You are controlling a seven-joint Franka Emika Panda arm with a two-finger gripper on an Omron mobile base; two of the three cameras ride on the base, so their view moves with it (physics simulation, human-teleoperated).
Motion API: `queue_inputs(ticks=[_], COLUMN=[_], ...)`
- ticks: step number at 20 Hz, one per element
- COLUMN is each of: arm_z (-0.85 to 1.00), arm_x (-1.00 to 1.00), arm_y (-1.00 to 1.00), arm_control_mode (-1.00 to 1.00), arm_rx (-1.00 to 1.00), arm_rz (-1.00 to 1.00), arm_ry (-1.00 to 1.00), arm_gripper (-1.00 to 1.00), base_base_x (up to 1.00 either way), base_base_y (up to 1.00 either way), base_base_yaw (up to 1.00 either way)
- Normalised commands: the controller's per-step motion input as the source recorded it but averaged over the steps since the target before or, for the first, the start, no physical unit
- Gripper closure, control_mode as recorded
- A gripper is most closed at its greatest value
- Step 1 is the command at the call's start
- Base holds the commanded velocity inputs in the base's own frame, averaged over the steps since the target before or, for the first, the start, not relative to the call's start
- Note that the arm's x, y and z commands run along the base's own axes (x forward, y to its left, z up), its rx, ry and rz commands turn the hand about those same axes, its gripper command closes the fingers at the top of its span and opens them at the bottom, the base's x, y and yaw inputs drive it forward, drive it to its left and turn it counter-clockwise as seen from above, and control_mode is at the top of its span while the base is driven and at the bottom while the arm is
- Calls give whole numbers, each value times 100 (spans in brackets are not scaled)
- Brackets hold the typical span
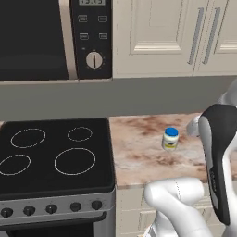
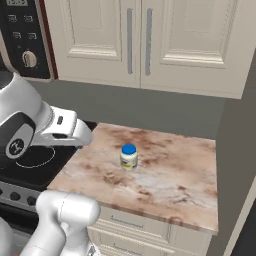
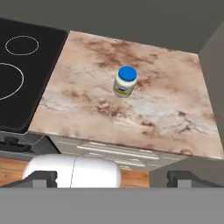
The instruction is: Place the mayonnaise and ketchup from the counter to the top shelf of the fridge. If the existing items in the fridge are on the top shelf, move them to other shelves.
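A small mayonnaise jar (image 1: 170, 139) (image 2: 128, 157) (image 3: 125, 82) with a blue lid and a pale label stands upright near the middle of the marbled counter (image 1: 139, 157) (image 2: 175, 180) (image 3: 166, 118). My gripper (image 3: 113, 179) hangs above and in front of the counter's front edge, well short of the jar. Its two dark fingertips (image 3: 46, 178) stand far apart, open, with nothing between them. The ketchup and the fridge with its shelves are out of view.
A black stove (image 1: 55, 152) (image 2: 30, 155) (image 3: 17, 78) adjoins the counter on the left, under a microwave (image 1: 46, 37). Cream wall cabinets (image 1: 157, 32) (image 2: 140, 40) hang above the counter. A tall grey panel (image 2: 235, 150) bounds the counter's right side. Drawer fronts (image 3: 109, 151) sit below the edge.
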Motion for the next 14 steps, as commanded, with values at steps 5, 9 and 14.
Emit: queue_inputs(ticks=[5,9,14], arm_z=[-82,-77,-59], arm_x=[65,86,100], arm_y=[-77,-54,-8], arm_control_mode=[-100,-100,-100], arm_rx=[0,1,1], arm_rz=[-14,-9,-6], arm_ry=[0,0,0], arm_gripper=[-100,-100,-100], base_base_x=[0,0,0], base_base_y=[0,0,0], base_base_yaw=[0,0,0])
